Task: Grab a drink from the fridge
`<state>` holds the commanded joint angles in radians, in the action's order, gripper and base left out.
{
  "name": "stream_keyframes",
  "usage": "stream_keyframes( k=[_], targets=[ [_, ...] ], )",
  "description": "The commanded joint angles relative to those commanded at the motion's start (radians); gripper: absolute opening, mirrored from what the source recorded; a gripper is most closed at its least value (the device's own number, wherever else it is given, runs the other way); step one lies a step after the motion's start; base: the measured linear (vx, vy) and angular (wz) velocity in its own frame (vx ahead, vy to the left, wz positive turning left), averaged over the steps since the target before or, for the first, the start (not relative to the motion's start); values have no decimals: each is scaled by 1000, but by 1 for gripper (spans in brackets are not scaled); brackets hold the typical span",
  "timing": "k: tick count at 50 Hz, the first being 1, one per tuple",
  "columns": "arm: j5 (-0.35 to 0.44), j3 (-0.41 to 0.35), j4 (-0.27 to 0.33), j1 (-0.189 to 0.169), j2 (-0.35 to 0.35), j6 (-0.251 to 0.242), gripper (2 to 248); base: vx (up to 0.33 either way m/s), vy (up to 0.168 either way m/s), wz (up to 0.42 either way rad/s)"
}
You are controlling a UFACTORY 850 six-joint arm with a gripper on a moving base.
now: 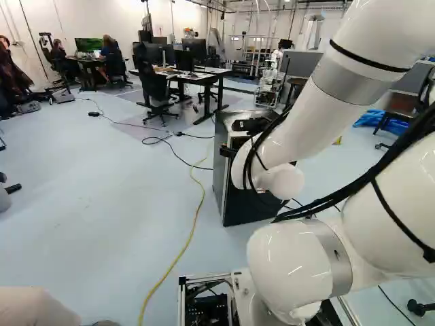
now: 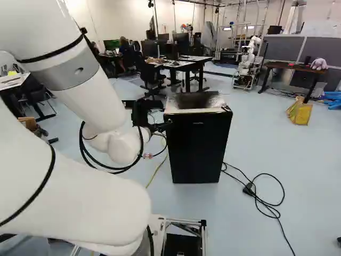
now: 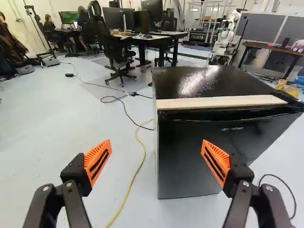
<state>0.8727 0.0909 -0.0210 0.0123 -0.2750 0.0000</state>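
Wrist view: the fridge [image 3: 187, 154], an upright box with flat black panels and square corners, stands on smooth, pale floor [image 3: 52, 126] ahead of the gripper [image 2: 153, 118]. Its top is glossy; a straight, pale strip [image 3: 213, 102] follows the front top edge. Jaws: spread wide, slotted orange pads [image 3: 97, 161] angled apart, the fridge's upright side edge visible between them. Floor room between that side and the yellow cable [image 3: 143, 147] widens toward the gripper. Right base view: looped black cable [image 2: 284, 194] lies beyond the opposite side.
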Motion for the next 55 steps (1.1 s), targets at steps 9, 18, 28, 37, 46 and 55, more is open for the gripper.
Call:
stream_keyframes(
  k=[9,18,28,37,46,55],
  targets=[
    [0,7,-19,5,8,0,247,0,0,0],
    [0,15,-37,11,18,0,247,0,0,0],
    [0,25,-58,19,29,0,247,0,0,0],
    [0,32,-77,27,38,0,247,0,0,0],
    [0,39,-83,36,45,0,247,0,0,0],
    [0,45,-83,45,53,0,247,0,0,0]
  ],
)
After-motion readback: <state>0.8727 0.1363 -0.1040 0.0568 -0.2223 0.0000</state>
